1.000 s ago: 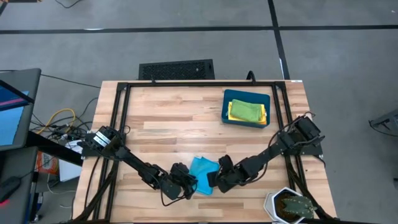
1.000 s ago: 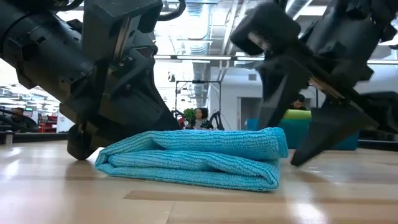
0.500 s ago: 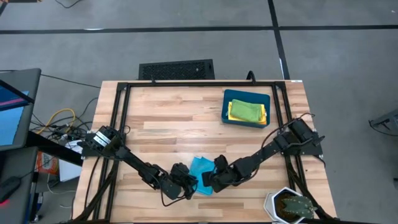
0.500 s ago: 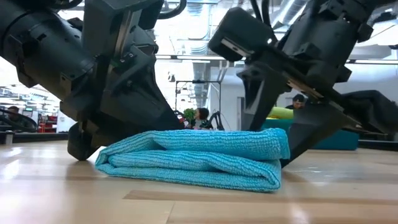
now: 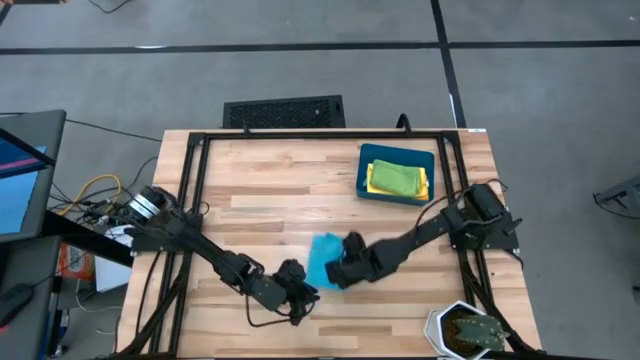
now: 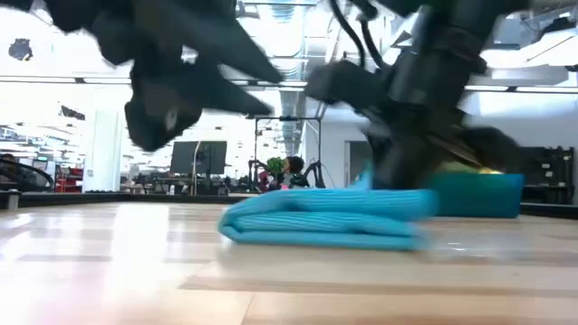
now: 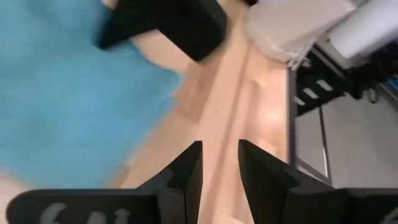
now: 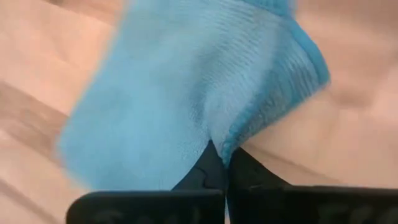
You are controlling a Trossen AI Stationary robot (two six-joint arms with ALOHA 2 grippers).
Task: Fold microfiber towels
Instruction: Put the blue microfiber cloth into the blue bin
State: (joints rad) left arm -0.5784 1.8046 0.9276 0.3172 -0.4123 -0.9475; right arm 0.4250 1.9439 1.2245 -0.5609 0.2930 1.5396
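Right wrist view shows the right gripper point(image 8: 219, 163) pinched onto a corner of the folded light blue towel point(image 8: 186, 81), apparently to drag it, while the left gripper point(image 7: 219, 165), fingers slightly parted and empty, hovers just beside the cloth.

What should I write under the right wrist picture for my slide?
Right gripper pinches the folded blue towel on the wooden table.
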